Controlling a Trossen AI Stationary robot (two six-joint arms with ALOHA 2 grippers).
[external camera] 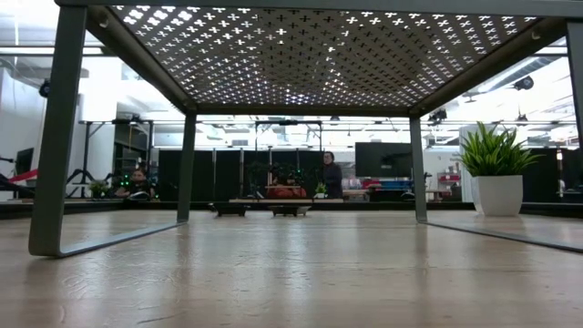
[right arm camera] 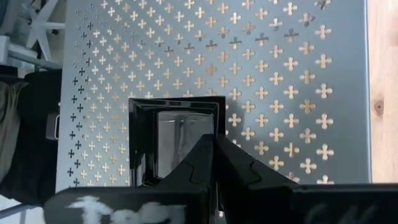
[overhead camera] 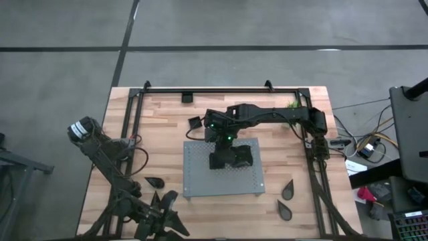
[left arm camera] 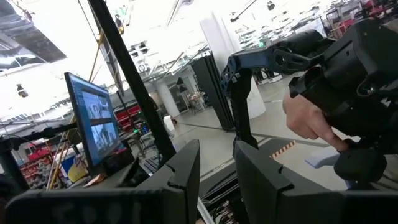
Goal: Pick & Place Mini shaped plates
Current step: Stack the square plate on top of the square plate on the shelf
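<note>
A black square mini plate [right arm camera: 174,146] lies on the grey perforated board [overhead camera: 200,181] at the table's middle, and my right gripper [right arm camera: 215,155] is shut on it from above. The same plate [overhead camera: 242,157] shows beside the right arm's fingers in the high view. Four black teardrop plates lie flat on the wood: two [overhead camera: 155,181] left of the board, two [overhead camera: 289,190] [overhead camera: 284,210] to its right. A small squarish plate [overhead camera: 194,122] lies behind the board. My left gripper [left arm camera: 216,168] stands open at the near left [overhead camera: 166,199], raised, with nothing between its fingers. My right gripper pinches one upright side wall of the square plate [right arm camera: 217,134] between its two fingers, one finger [right arm camera: 198,163] inside the dish and one [right arm camera: 239,165] outside. The fingers slant down from the table's far right. The plate sits level on the grey board.
A green potted plant [overhead camera: 292,105] stands at the far right of the table. A black frame rail [overhead camera: 221,89] runs along the far edge. The board stands on legs [external camera: 56,137] above the wood. A person's hand [left arm camera: 308,121] shows in the left wrist view, beyond the table.
</note>
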